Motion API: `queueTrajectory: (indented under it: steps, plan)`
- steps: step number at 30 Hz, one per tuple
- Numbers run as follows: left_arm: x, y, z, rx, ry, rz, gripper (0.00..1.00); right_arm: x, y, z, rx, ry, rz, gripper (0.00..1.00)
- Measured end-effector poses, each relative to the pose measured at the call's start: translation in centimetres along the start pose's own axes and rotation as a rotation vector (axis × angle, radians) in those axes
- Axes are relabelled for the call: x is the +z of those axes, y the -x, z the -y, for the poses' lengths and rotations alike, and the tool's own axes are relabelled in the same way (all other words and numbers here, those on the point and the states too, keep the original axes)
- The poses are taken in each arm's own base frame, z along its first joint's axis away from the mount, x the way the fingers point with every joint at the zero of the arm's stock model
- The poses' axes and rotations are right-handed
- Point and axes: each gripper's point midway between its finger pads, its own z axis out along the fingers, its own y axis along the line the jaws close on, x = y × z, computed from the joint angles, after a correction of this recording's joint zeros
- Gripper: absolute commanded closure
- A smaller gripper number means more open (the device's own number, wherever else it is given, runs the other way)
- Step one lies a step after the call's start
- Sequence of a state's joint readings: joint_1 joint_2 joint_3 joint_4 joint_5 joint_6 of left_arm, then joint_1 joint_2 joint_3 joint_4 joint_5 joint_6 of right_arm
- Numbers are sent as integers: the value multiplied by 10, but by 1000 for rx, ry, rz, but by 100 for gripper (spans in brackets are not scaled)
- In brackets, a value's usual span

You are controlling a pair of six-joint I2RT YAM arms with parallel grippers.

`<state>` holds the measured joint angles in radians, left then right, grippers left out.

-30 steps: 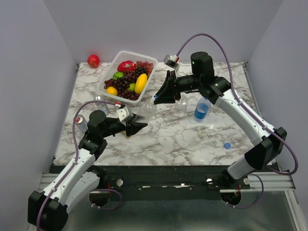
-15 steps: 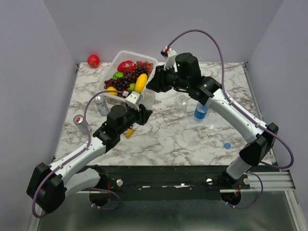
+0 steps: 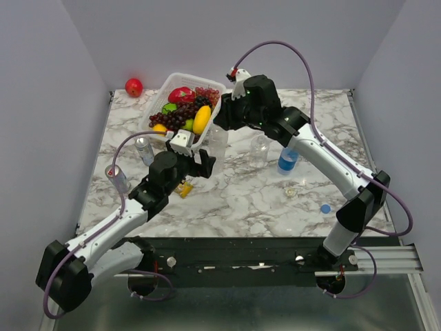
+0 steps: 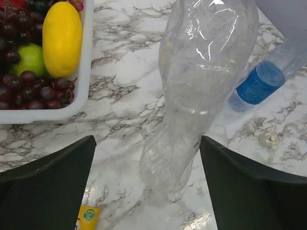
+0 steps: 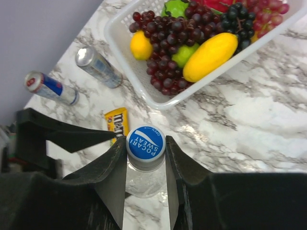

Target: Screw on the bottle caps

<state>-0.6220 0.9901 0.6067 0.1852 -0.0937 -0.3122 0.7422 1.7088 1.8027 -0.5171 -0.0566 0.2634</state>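
1 blue-and-white cap [image 5: 146, 142] shows only from right wrist.

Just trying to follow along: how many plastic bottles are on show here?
3. One clear bottle is gripped near its top by the right fingers; a second clear bottle stands to its right; a blue-labelled bottle stands further right. None seems hidden.

Left claw [image 4: 146, 141] spread wide, right claw [image 5: 145, 143] clamped tight

The top camera looks down from above the bench's [image 3: 241, 200] near edge; 2 wrist cameras sit close, sharing the clear bottle [image 4: 201, 72] and fruit basket [image 4: 86, 57]
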Motion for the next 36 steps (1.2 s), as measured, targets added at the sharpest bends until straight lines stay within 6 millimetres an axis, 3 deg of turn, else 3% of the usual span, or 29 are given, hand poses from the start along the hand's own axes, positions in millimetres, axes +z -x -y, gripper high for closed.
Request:
queueTrajectory:
  steps: [4,8,14,19,25,36]
  plan:
    - [-19,4,1,80,-58,0,1,-7,1,26,-75,-4,18,100]
    - [-37,-3,-8,156,-101,-51,1,-14,0,39,-164,45,70,100]
    - [-56,-6,-33,212,-48,-98,1,-4,-6,15,-308,224,137,100]
    - [-56,2,-55,238,32,-120,1,9,-9,0,-400,336,178,100]
    - [-49,32,-78,252,149,-100,1,30,-13,-2,-479,383,216,100]
    - [-48,27,-106,305,282,-179,1,70,-46,13,-547,390,160,99]
